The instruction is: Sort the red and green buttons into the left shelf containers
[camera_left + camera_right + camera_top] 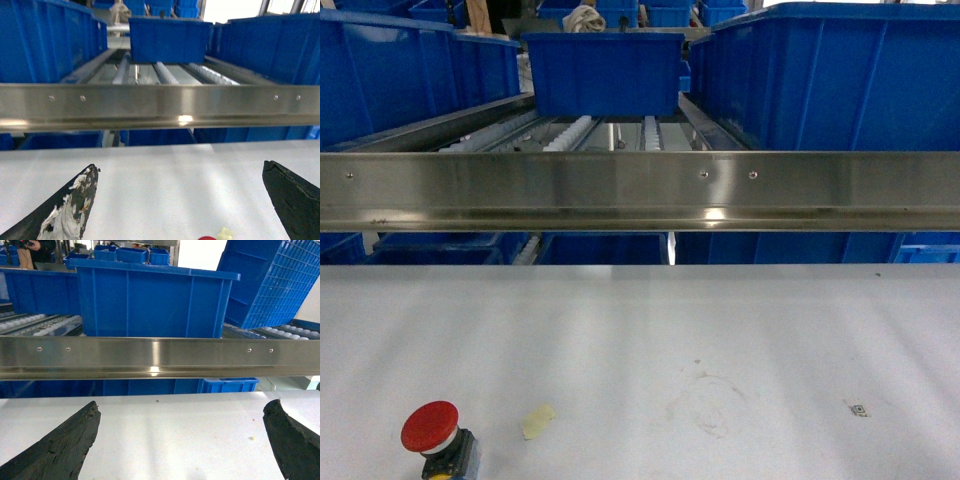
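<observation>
- Red marks the only task piece on the table: a round red-capped push button on a stubby dark body stands at the near left edge of the white tabletop, partly cut off by the bottom of the head view. No green button shows in any view.
- A small yellowish tape scrap lies just beside the button on its right, apart from it; it should be left alone.
- The left gripper hangs with its black jaws spread wide and nothing between them; a sliver of red cap and the scrap show at the bottom edge of its wrist view, so the button sits below and ahead of the jaw line.
- The right gripper is likewise spread and empty over bare table.
- To do the pick well, I judge the left arm should reach forward and down so the jaws straddle the dark body beneath the cap, keeping the right-hand jaw clear of the scrap.
- A long brushed steel rail crosses the whole front of the shelf; the carry must rise over it.
- The large deep blue plastic bin on the left of the shelf stands behind that rail, with roller tracks between it and the centre bin.
- The table right of the button offers open swing room.
</observation>
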You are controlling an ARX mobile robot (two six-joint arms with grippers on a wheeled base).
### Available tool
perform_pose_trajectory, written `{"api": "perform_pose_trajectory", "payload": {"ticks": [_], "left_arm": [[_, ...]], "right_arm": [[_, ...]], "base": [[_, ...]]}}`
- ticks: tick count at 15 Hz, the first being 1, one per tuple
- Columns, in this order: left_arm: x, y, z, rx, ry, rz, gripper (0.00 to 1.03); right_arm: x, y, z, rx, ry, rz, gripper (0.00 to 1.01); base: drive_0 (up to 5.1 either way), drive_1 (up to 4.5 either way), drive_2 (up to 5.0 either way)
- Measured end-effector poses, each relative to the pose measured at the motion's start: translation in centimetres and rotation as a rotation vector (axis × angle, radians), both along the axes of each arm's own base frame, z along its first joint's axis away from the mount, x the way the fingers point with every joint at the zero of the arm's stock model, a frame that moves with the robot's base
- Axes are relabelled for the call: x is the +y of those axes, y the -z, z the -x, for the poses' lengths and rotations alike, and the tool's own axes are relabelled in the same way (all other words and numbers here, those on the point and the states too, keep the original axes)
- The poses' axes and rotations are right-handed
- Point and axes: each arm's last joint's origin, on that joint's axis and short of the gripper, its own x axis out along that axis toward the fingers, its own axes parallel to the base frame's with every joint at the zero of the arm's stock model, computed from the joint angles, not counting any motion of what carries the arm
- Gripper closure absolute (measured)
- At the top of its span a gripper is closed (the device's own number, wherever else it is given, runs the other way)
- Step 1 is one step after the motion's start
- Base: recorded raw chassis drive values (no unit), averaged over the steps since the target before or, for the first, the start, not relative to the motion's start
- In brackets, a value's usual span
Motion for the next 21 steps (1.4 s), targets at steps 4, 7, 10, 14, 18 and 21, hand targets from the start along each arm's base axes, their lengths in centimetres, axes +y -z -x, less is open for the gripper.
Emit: {"api": "perform_pose_trajectory", "payload": {"ticks": [4,7,10,14,18,21], "left_arm": [[-4.0,2.5,-6.5,0.201,0.124,0.038,0.05],[-6.4,4.3,-8.8,0.304,0.163,-0.001,0.05],[-6.4,4.3,-8.8,0.306,0.154,-0.005,0.05],[-6.4,4.3,-8.8,0.306,0.154,-0.005,0.05],[-6.4,4.3,-8.8,0.306,0.153,-0.005,0.05],[-6.4,4.3,-8.8,0.306,0.153,-0.005,0.05]], "right_arm": [[-2.9,2.1,-6.1,0.123,0.08,0.023,0.03],[-4.5,4.0,-7.6,0.212,0.123,0.012,0.03],[-4.5,4.4,-7.7,0.244,0.137,0.016,0.03],[-4.9,5.6,-8.8,0.263,0.156,-0.002,0.03],[-5.5,9.1,-10.3,0.361,0.225,-0.029,0.03],[-5.5,10.6,-10.6,0.394,0.228,-0.037,0.03]], "base": [[0.0,0.0,0.0],[0.0,0.0,0.0],[0.0,0.0,0.0],[0.0,0.0,0.0],[0.0,0.0,0.0],[0.0,0.0,0.0]]}}
